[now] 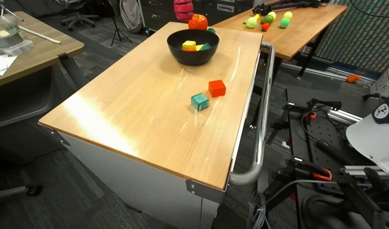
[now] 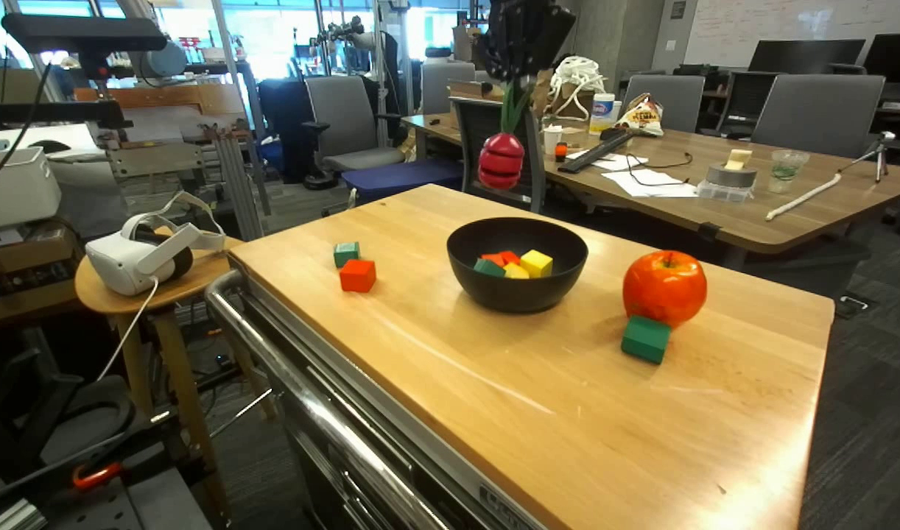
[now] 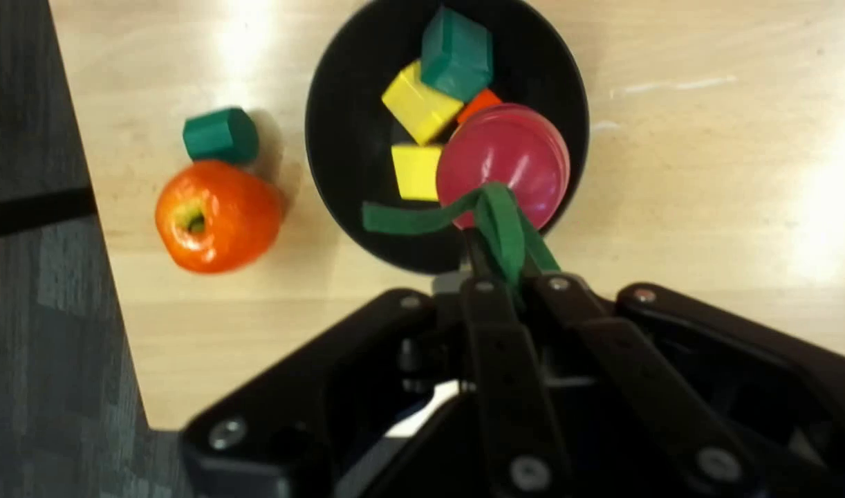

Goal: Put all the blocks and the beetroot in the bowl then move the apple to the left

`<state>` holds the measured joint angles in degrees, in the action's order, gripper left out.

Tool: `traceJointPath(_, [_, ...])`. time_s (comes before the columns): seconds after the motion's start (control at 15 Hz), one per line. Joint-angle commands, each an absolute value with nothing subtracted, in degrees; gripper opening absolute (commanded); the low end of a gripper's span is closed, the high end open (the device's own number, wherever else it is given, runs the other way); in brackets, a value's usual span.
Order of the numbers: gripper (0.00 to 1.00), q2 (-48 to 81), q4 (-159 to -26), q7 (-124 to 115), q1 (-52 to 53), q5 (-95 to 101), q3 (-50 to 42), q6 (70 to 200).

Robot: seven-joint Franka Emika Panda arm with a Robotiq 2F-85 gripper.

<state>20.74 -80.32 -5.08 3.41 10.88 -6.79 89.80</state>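
The gripper point(image 3: 503, 259) is black almost all over. In the wrist view, two long, slim bars point(image 3: 509, 394) lie between broader outer links point(image 3: 312, 353) with rounded ends, and a small grey block point(image 3: 450, 282) sits at the bars' nine o'clock side. Round silvery screw heads point(image 3: 530, 473) stud them, large ones toward four and five o'clock, another between seven and eight. In an exterior view, the angular housing point(image 2: 527, 33) shows black at twelve o'clock.

Open tabletop point(image 2: 412, 274) between bowl point(image 2: 520, 296) and red block point(image 2: 357, 276); a green block point(image 2: 646, 340) crowds the apple point(image 2: 665, 285)
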Motion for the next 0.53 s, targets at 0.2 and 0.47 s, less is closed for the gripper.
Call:
traceJointPath(0.2, [0.05,15.44,-96.50,-12.52,-0.77,6.62,-5.90,100.07])
traceJointPath(0.47, [0.02,15.03,-100.84,-16.88,-1.51,4.92,-6.42,108.98])
